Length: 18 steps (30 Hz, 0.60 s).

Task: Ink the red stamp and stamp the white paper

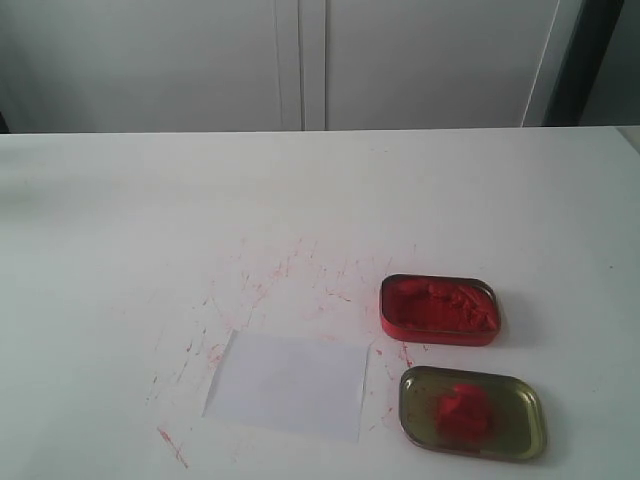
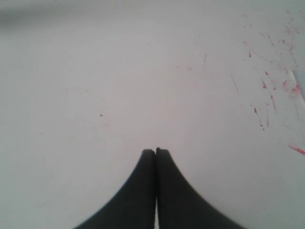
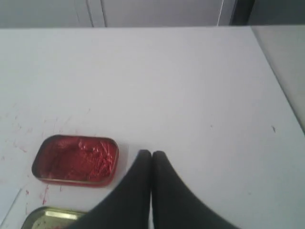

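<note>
The white paper [image 1: 290, 385] lies flat near the table's front edge, left of the tins. No all-red stamp with a handle shows clearly. A bright red lump [image 1: 462, 410] sits in the gold lid [image 1: 420, 400], too blurred to tell whether it is the stamp or a smear. Neither gripper appears in the exterior view. My left gripper [image 2: 156, 150] is shut with nothing in it, above bare tabletop flecked with red. My right gripper [image 3: 151, 152] is shut and empty, hovering well above the table.
The red rectangular tin of lumpy paste [image 1: 440, 308] stands behind the gold lid [image 3: 47, 217]. Red smudges [image 1: 280, 270] scatter across the white table [image 1: 150, 200]. The table's right edge [image 3: 279, 90] runs past my right gripper. Cabinet doors stand behind.
</note>
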Each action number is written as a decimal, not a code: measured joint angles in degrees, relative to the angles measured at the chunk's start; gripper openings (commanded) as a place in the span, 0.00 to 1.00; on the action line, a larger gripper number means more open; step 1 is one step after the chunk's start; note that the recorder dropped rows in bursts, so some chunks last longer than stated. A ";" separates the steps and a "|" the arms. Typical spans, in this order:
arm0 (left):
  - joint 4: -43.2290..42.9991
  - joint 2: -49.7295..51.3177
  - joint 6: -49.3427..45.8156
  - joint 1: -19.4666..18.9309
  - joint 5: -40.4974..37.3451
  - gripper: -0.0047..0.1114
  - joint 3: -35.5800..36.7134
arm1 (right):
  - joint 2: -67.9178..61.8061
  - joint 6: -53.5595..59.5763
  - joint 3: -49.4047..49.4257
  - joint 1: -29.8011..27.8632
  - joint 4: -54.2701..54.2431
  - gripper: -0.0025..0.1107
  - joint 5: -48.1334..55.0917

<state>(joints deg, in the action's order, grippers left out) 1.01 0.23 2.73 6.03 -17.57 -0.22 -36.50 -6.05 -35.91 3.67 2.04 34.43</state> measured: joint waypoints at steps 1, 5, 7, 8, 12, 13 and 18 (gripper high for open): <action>0.00 0.00 0.00 0.00 0.00 0.04 0.00 | -1.20 0.00 -0.67 0.00 0.00 0.02 1.28; 0.00 0.00 0.00 0.00 0.00 0.04 0.00 | -5.44 0.46 -2.79 0.00 0.00 0.02 5.47; 0.00 0.00 0.00 0.00 0.00 0.04 0.00 | -7.80 1.08 -3.59 0.00 0.00 0.02 7.13; 0.00 0.00 0.00 0.00 0.00 0.04 0.00 | -8.95 1.29 -3.86 0.00 0.00 0.02 7.62; 0.00 0.00 0.00 0.00 0.00 0.04 0.00 | -12.95 3.57 -4.28 0.00 -0.65 0.02 8.85; 0.00 0.00 0.00 0.00 0.00 0.04 0.00 | -13.81 3.82 -4.37 0.00 -0.80 0.02 8.98; 0.00 0.00 0.00 0.00 0.00 0.04 0.00 | -17.13 4.93 -4.50 0.00 -1.32 0.02 9.09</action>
<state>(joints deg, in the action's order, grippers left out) 1.01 0.23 2.73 6.03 -17.57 -0.22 -53.62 -1.12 -40.41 3.67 0.72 43.52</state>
